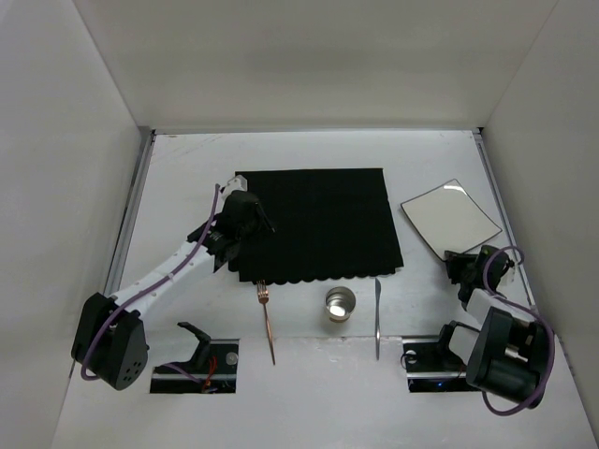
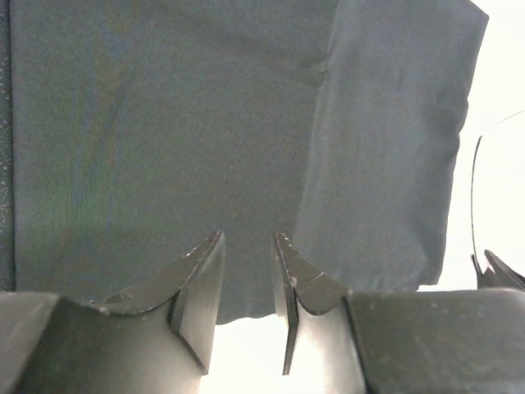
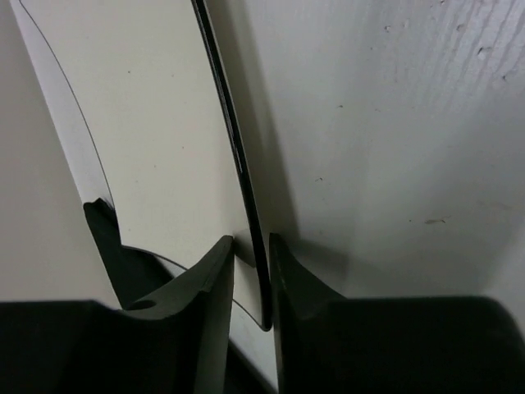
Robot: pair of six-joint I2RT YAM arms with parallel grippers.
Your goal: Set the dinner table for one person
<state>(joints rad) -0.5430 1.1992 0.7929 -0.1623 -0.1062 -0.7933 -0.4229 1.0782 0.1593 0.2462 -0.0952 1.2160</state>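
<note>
The white dinner table (image 1: 187, 178) holds a black scallop-edged placemat (image 1: 318, 224) at its middle. My left gripper (image 1: 245, 213) hovers at the mat's left edge; in the left wrist view it (image 2: 249, 238) is open, with the mat's edge (image 2: 164, 123) lying under and beyond the fingertips and a folded flap (image 2: 394, 139) at the right. A square white plate (image 1: 449, 217) lies at the right. My right gripper (image 1: 471, 265) is at the plate's near corner; in the right wrist view it (image 3: 251, 240) is shut on the plate's rim (image 3: 148, 123).
A copper fork (image 1: 267, 316), a small metal cup (image 1: 340, 304) and a knife (image 1: 377, 313) lie in a row near the front edge, below the mat. White walls enclose the table, and metal rails (image 1: 129, 220) run along its sides.
</note>
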